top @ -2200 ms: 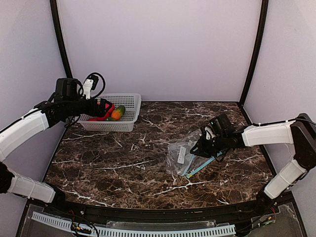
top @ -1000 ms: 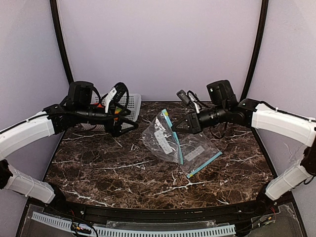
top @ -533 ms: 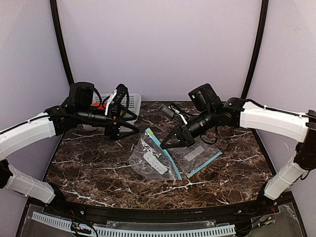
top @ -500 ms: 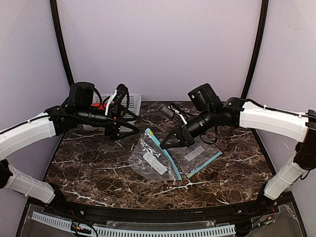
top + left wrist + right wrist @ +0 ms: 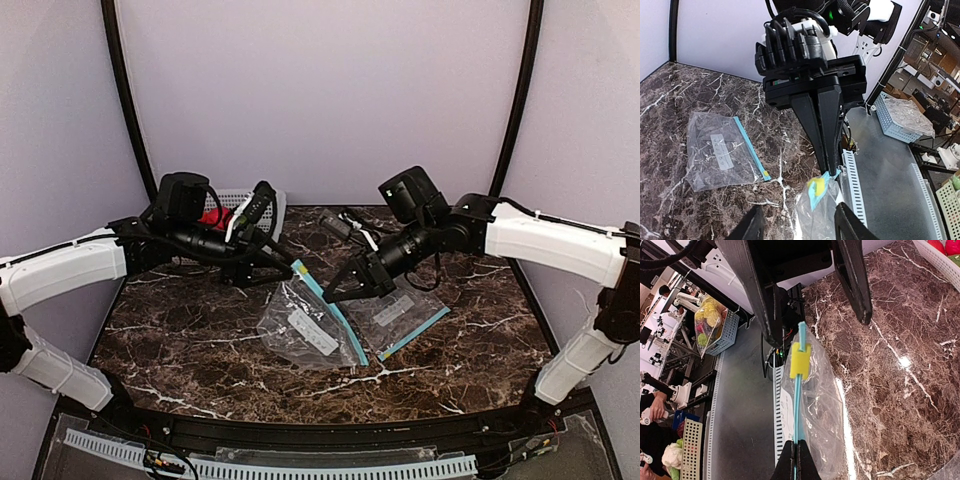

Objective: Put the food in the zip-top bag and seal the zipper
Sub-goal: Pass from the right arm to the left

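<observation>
The dark marble table (image 5: pixel 200 350) fills most of the space, both arms reaching in over its middle. At the far left corner sits a white mesh basket (image 5: pixel 272 205), and the food (image 5: pixel 212 217) is in there, a red piece showing behind the left arm. A clear zip-top bag (image 5: pixel 300 325) slumps at the centre with its teal zipper edge lifted off the marble, and a second bag (image 5: pixel 405 312) lies flat just to its right. The right gripper (image 5: pixel 338 290) is clamped tight on the lifted zipper edge. The left gripper (image 5: pixel 799 212) faces it from the other side, fingers spread apart either side of the bag's top corner and not touching it. A small yellow slider (image 5: pixel 800 361) sits on the zipper at that corner
</observation>
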You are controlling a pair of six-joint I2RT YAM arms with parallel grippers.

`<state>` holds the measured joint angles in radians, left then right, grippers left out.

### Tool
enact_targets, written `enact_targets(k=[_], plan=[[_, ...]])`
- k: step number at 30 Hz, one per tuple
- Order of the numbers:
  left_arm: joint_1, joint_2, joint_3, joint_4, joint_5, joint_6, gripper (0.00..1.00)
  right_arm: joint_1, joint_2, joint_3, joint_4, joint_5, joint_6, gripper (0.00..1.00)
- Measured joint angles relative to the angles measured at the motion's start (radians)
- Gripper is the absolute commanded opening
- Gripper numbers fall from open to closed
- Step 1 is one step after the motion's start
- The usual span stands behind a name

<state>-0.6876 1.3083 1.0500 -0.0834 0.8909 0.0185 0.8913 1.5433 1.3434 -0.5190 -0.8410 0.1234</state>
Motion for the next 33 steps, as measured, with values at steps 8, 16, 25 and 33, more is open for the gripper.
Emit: enact_targets(k=[8,16,25,33], plan=[[-0.003,0.006,0.0,0.007,0.015,-0.011,0.31,0.003,0.011,0.006,-0.008,0.0,-0.014,0.0],[-0.01,0.014,0.0,0.008,0.026,-0.015,0.15,0.004,0.011,0.007,-0.013,0.002,-0.015,0.0],[-0.016,0.024,0.0,0.008,0.035,-0.018,0.01,0.004,0.011,0.007,-0.015,0.016,-0.016,0.17],[-0.018,0.024,0.0,0.008,0.037,-0.018,0.01,0.008,-0.027,-0.02,0.071,0.114,0.027,0.53]])
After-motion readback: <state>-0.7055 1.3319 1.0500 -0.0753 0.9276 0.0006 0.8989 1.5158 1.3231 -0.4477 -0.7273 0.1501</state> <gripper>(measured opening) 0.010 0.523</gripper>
